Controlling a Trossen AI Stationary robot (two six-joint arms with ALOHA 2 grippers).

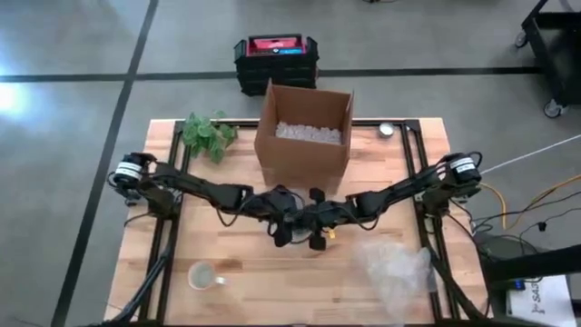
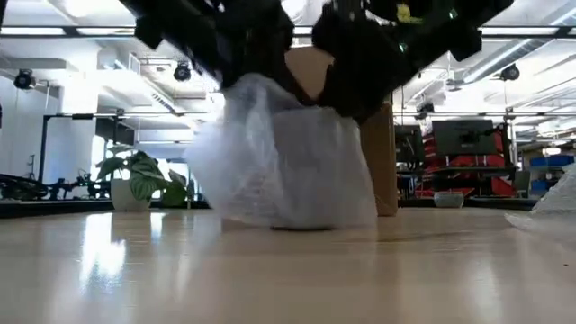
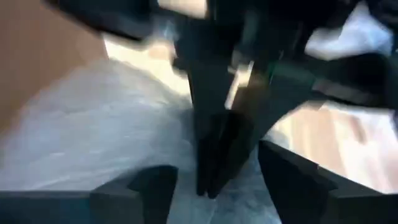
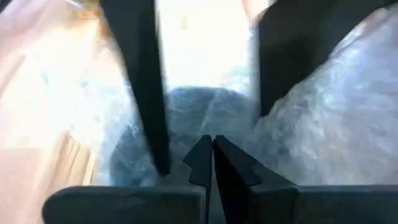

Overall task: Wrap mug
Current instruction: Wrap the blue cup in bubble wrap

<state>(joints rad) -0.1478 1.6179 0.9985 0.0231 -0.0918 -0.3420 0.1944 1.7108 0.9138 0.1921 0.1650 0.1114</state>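
A bundle of bubble wrap [image 2: 288, 166] stands on the table's middle, and a greyish mug shape [image 2: 317, 162] shows through it. Both grippers meet over its top. My right gripper [image 4: 211, 146] is shut, its tips down in the wrap. My left gripper [image 3: 217, 180] is open, one finger on each side of the right gripper's fingers [image 3: 214, 149], above the wrap. I cannot tell whether the left fingers touch the wrap. A second, bare mug [image 1: 204, 275] stands on its base near the front left. My right gripper comes from above, pointing down, with its shut tips at the top of the bundle's bubble wrap [image 4: 186, 115]. The fingers hide how much wrap lies between them. The bundle rests on the table, and the wrap rises to a peak [image 2: 256, 90] under the grippers.
An open cardboard box [image 1: 304, 132] with white filling stands just behind the grippers. A potted plant [image 1: 209, 134] is at the far left, and a small round thing [image 1: 387, 130] at the far right. Loose bubble wrap [image 1: 395, 268] lies front right. Black crates [image 1: 277, 59] sit on the floor beyond.
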